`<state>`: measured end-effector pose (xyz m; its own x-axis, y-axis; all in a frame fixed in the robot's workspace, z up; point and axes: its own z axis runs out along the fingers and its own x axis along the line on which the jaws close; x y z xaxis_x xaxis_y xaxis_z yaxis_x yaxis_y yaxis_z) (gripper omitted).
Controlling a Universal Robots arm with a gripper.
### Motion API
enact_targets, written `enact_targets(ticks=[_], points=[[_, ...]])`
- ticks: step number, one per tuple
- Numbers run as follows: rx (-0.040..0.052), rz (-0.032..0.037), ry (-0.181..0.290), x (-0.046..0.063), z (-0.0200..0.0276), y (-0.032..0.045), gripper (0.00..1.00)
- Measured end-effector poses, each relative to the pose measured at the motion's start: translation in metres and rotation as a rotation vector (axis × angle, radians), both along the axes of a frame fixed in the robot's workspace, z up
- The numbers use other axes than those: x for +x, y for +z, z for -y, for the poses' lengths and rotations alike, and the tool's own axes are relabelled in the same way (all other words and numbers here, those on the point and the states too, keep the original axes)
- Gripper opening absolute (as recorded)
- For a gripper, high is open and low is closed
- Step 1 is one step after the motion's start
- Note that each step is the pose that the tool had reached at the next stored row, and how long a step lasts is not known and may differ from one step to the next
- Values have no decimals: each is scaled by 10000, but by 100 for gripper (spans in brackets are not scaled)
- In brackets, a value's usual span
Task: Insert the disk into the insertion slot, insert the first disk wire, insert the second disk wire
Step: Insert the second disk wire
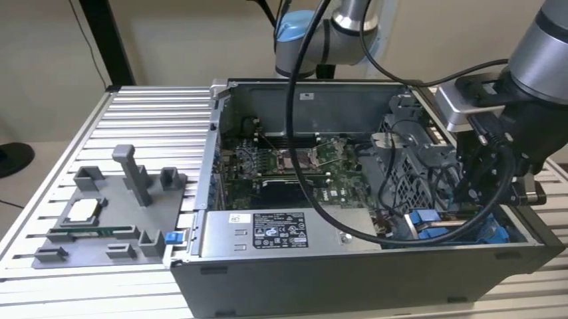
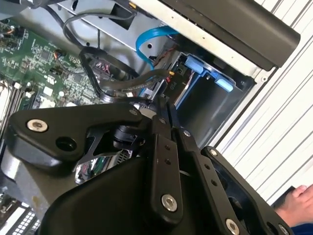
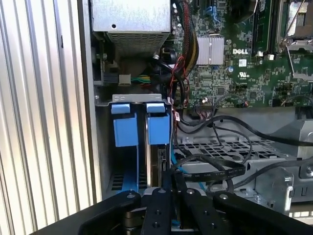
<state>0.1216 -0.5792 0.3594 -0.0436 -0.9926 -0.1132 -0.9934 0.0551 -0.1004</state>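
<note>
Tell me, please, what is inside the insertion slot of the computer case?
The first wrist view shows two blue carrier tabs and a narrow edge of the disk inside the insertion slot. The pincer covers the slot's near end, so the disk's connectors cannot be seen.

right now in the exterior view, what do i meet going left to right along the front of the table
grey parts holder → blue tab → power supply → drive cage → arm
</note>
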Motion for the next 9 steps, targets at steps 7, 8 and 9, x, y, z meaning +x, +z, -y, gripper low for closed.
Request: enact_targets(ticks=[7,8,9], points=[[0,1,-21,-1,0,0,0],[4,0,-9,-1,-1,0,0],[7,0,7,-1,0,0,0]])
